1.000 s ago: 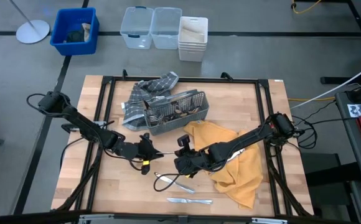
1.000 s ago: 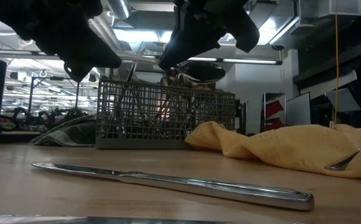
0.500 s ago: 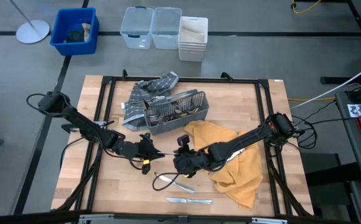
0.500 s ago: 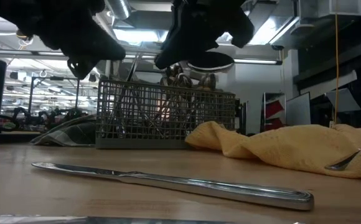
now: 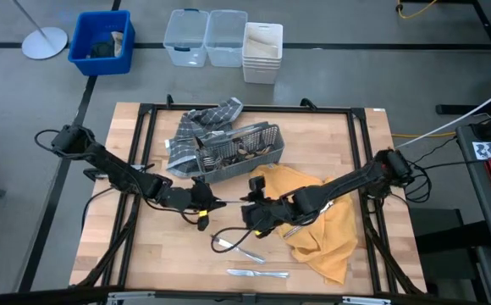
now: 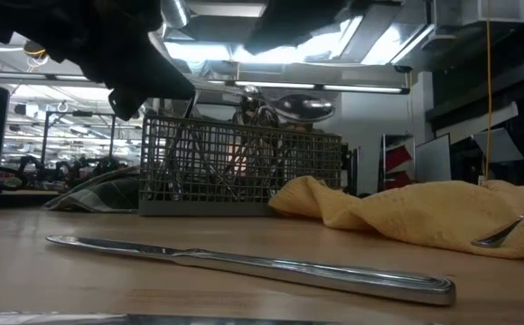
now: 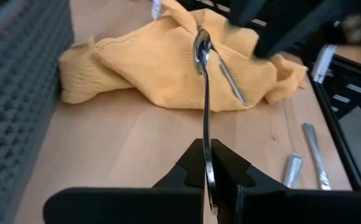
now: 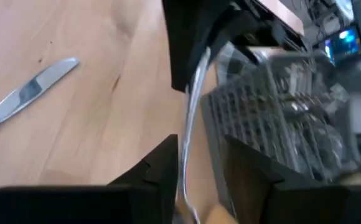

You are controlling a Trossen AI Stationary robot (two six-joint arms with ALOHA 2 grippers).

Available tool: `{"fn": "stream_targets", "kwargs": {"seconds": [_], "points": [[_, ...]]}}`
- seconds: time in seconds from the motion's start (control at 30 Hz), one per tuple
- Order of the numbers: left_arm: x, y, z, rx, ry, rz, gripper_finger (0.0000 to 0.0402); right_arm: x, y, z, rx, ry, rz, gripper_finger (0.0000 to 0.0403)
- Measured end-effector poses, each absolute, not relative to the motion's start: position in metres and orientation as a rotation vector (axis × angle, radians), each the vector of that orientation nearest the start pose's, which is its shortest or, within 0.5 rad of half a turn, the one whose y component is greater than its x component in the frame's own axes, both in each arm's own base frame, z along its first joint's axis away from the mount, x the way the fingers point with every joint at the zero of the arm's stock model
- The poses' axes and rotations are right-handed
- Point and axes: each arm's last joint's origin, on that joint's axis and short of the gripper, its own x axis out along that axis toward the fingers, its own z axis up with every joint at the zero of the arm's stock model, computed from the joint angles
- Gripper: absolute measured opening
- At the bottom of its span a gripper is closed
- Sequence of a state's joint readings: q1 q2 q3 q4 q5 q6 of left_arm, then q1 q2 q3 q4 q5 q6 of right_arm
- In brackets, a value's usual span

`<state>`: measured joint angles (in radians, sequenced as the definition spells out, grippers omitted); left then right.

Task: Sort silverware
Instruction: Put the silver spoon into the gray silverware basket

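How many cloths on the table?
2. A grey cloth lies at the far side, against the caddy's left end. A yellow cloth lies right of centre, partly under the right arm. More could be hidden beneath these.

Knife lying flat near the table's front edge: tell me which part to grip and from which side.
Take the knife by its thicker, round-ended handle, coming straight down with the fingers across its width. It lies flat on the table, leaving no gap for a sideways approach, and the blade tapers thin.
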<state>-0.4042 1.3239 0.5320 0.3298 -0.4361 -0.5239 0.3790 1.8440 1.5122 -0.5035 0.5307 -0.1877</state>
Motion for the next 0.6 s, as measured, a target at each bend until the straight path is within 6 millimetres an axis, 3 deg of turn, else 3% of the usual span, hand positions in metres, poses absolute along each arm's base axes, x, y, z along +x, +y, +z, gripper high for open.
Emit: {"fn": "stream_targets", "kwargs": {"seconds": [0.37,0.5,0.6], "points": [[0.249,-0.068,0.195,-0.343,0.263,0.269,0.0000,0.309,0.107,0.314,-0.441,0.985,-0.217,0.0122],[0.250,-0.065,0.198,-0.352,0.232,0.291,0.0000,0.282,0.103,0.320,-0.445,1.040,-0.343,0.0122],[0.251,-0.064,0.200,-0.358,0.210,0.301,0.0000,0.258,0.102,0.313,-0.472,1.009,-0.452,0.0122]]}}
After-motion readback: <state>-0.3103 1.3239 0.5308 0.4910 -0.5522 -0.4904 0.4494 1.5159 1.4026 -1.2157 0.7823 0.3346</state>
